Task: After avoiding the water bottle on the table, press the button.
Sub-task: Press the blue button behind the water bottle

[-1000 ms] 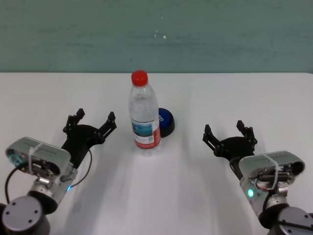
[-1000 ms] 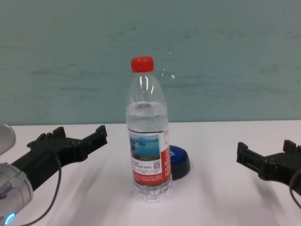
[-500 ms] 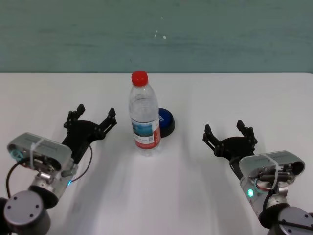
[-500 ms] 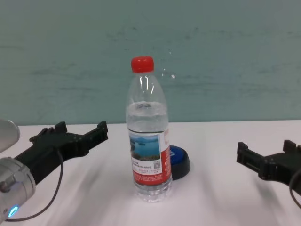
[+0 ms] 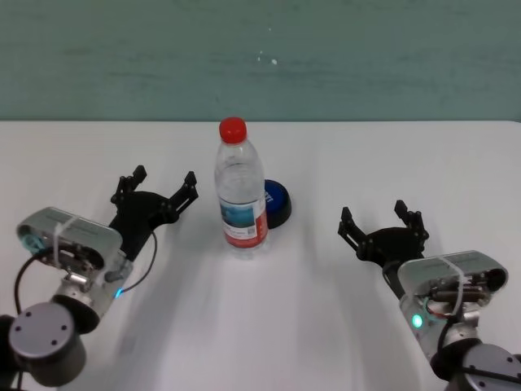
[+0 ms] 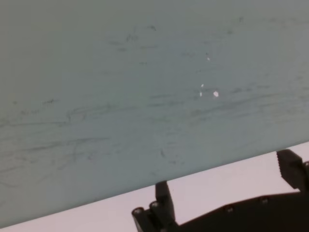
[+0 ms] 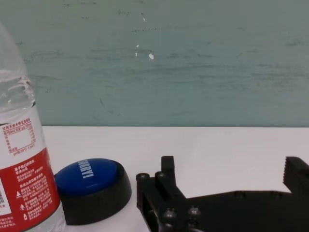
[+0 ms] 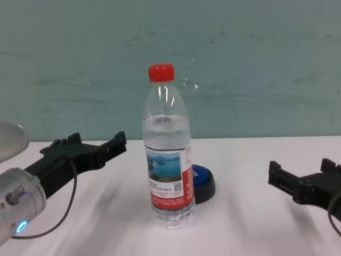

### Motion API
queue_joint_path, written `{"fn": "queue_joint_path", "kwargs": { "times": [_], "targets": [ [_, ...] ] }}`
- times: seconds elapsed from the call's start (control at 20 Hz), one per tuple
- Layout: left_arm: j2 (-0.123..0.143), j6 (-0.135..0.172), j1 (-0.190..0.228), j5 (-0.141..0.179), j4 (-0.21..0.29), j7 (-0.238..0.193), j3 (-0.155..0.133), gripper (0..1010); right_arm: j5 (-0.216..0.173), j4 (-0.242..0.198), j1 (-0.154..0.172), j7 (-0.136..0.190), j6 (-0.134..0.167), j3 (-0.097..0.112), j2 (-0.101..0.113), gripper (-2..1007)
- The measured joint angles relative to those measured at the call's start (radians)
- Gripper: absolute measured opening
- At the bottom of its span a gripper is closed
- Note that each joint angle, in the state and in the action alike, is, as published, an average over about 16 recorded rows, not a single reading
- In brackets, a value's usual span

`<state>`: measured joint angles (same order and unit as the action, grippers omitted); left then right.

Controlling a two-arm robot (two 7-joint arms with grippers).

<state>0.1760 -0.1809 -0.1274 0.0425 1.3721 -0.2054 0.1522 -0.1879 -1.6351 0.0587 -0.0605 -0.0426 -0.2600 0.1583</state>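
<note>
Head view: left gripper fingers spread wide, holding nothing, left of the upright water bottle; right gripper also spread and empty, well right of it, above the white table. Chest view: blue button sits just behind the bottle, which has clear water inside. Right wrist view: button touches nothing but the table.

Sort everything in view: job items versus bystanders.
Job:
- clear plastic red-capped water bottle, upright
- blue-topped black-based round button, behind it
- white table
- open left gripper

Bystanders:
- open right gripper, idle
- teal wall
</note>
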Motion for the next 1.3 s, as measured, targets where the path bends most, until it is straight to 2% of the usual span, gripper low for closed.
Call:
{"fn": "queue_joint_path", "kwargs": {
  "times": [0.55, 1.3],
  "targets": [
    [0.002, -0.013, -0.048, -0.013, -0.055, -0.004, 0.019, 1010, 0.000, 0.000, 0.000, 0.000, 0.000, 0.000, 0.000, 1004],
    [-0.009, -0.037, -0.104, -0.040, -0.125, 0.006, 0.033, 1010, 0.000, 0.000, 0.000, 0.000, 0.000, 0.000, 0.000, 1004]
  ]
}}
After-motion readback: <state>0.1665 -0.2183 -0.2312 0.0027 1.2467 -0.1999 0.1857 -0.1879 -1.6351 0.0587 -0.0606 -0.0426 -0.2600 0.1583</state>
